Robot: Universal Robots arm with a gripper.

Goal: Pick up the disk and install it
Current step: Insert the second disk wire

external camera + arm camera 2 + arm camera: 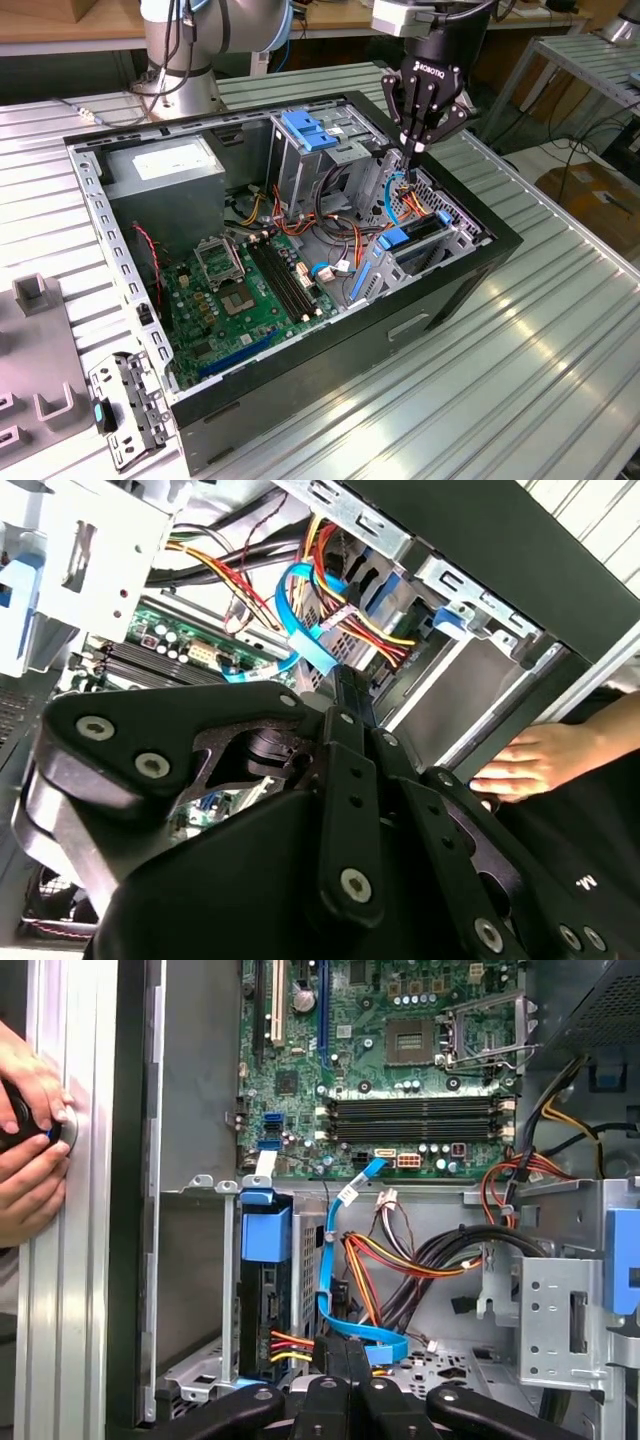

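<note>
The disk sits on edge in the drive bay at the front corner of the open computer case, on the exterior view's right. Its blue carrier tops it, and red and yellow power wires run into its end. My gripper hangs point-down just behind that bay, above a blue data cable. Its fingers are pressed together with nothing between them. In the second wrist view the gripper points at the cable bundle beside the blue carrier.
A person's hand rests on the table beside the case wall, also seen as a hand by the case. Inside lie the motherboard, a grey power supply and a drive cage with a blue latch. A loose bracket lies outside.
</note>
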